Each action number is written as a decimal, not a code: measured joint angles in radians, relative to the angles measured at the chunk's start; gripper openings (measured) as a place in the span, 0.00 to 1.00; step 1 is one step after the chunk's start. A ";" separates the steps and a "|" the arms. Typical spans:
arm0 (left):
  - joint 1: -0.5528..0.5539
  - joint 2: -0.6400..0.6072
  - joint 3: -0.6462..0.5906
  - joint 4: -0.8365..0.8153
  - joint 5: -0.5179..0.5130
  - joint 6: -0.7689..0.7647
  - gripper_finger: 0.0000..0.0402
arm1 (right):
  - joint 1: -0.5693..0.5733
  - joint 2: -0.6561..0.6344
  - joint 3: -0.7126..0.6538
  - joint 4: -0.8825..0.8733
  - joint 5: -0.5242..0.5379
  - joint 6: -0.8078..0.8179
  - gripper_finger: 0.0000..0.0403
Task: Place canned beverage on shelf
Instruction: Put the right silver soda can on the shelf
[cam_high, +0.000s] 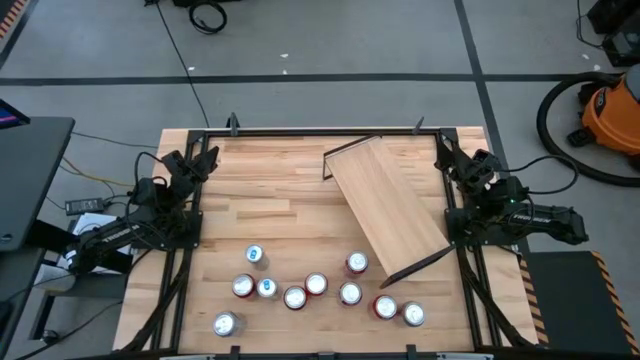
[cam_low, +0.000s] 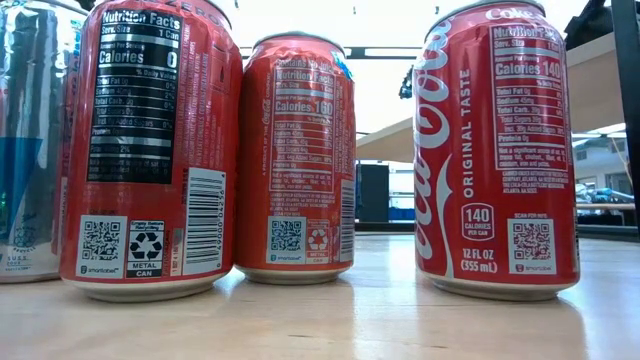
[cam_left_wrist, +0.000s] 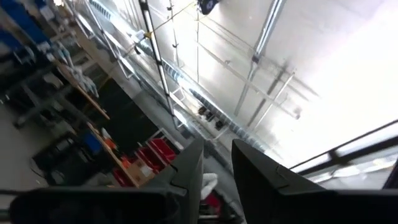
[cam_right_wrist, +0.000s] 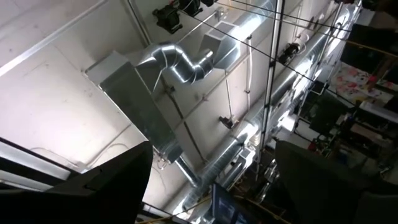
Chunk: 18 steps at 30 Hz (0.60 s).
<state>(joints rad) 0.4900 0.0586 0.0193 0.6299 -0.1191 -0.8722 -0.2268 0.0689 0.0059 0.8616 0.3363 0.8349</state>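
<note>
Cans stand in a loose cluster near the front of your tabletop (cam_high: 250, 210), apart from the shelf (cam_high: 387, 208) lying askew toward the right. Up close, your Coca-Cola can (cam_low: 497, 150) reads "ORIGINAL TASTE", "140 CALORIES PER CAN", "12 FL OZ (355 mL)"; another red can (cam_low: 150, 150) shows "Nutrition Facts" and "METAL CAN". Your left end effector (cam_left_wrist: 216, 171) is pinched narrow, holding nothing; your right end effector (cam_right_wrist: 211, 180) gapes wide and empty.

surface (cam_high: 260, 190): light striped butcher-block | shelf (cam_high: 385, 205): pale wood, black end rails | cans (cam_low: 495, 150): mostly red, white lettering | a few cans: silver and blue | arms: black
</note>
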 joint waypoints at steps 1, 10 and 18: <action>0.000 0.000 0.000 0.000 0.000 0.031 0.23 | 0.000 0.000 0.000 0.000 -0.004 0.000 0.86; 0.000 0.000 0.000 -0.003 0.000 0.238 0.23 | 0.000 0.000 0.000 0.000 -0.021 0.000 0.86; 0.000 0.000 0.000 -0.003 0.000 0.220 0.23 | 0.000 0.000 0.000 0.001 -0.020 0.007 0.86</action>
<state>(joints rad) 0.4900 0.0584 0.0193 0.6266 -0.1192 -0.6527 -0.2266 0.0689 0.0059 0.8621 0.3158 0.8423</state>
